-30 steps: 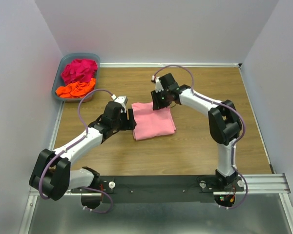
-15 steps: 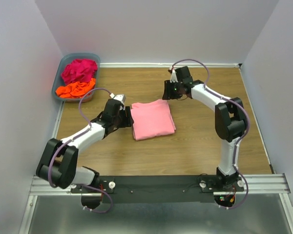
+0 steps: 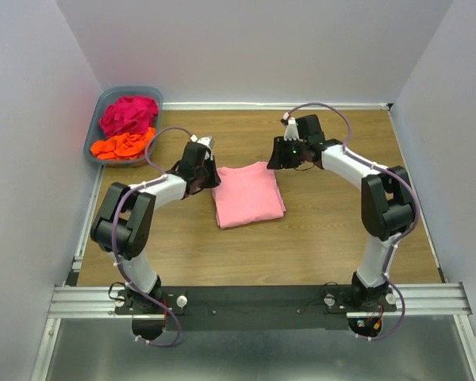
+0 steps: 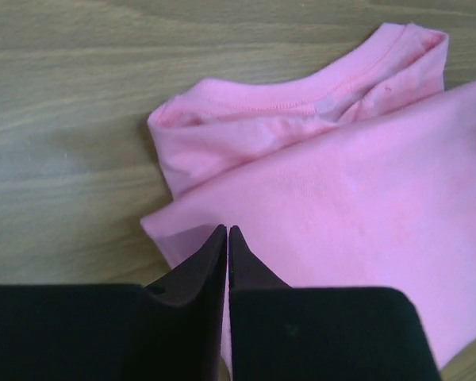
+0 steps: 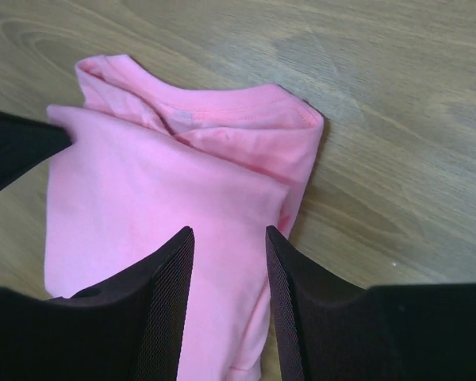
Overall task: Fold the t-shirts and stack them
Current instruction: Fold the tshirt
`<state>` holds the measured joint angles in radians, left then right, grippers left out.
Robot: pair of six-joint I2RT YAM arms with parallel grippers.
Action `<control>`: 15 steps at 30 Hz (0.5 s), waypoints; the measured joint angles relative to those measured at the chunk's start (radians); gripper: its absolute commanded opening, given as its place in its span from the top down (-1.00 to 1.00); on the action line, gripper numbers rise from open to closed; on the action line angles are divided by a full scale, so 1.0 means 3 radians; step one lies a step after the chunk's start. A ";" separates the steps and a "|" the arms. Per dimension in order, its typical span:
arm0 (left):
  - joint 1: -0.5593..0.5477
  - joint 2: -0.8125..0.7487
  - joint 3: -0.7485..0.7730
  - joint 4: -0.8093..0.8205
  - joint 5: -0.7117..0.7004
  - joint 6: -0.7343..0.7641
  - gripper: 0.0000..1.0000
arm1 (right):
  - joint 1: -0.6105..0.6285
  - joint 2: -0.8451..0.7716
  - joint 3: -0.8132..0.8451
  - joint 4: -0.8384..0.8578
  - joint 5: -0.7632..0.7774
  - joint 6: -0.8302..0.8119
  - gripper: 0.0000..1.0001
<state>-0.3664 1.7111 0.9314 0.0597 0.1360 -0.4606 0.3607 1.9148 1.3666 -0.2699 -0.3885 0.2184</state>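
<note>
The light pink t-shirt (image 3: pixel 250 197) lies folded into a rough square on the wooden table. My left gripper (image 3: pixel 212 176) sits at its back left corner. In the left wrist view the left gripper (image 4: pixel 227 230) has its jaws pressed together on the edge of the pink t-shirt (image 4: pixel 341 206). My right gripper (image 3: pixel 275 160) hangs just above the back right corner. Seen from the right wrist, the right gripper (image 5: pixel 230 234) stands open over the pink t-shirt (image 5: pixel 159 198) with nothing between its fingers. A magenta t-shirt (image 3: pixel 128 113) and an orange t-shirt (image 3: pixel 123 145) lie crumpled in the basket.
The grey-blue plastic basket (image 3: pixel 95 127) stands at the back left corner of the table, against the wall. White walls close the table in on three sides. Bare wood (image 3: pixel 325 230) lies to the right of the pink shirt.
My left gripper slid back along the shirt's left edge to its back corner and closed. My right gripper lifted off the shirt and drew back to the right.
</note>
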 measured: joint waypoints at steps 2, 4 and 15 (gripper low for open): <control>0.0000 0.0116 0.0114 0.0003 0.0022 0.0008 0.78 | 0.0000 -0.0078 -0.0056 0.0038 -0.0011 0.0003 0.01; 0.0000 0.0123 0.0182 0.0000 0.0036 0.0023 0.77 | 0.0000 -0.0148 -0.0134 0.0053 -0.0027 0.0008 0.01; 0.0000 -0.0019 0.0076 0.0202 0.0130 -0.0024 0.67 | 0.0000 -0.0164 -0.0261 0.0408 -0.0548 0.0421 0.01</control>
<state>-0.3664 1.7054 0.9543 0.1204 0.1749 -0.4679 0.3607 1.8656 1.2884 -0.1474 -0.5529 0.3447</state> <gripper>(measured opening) 0.161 0.495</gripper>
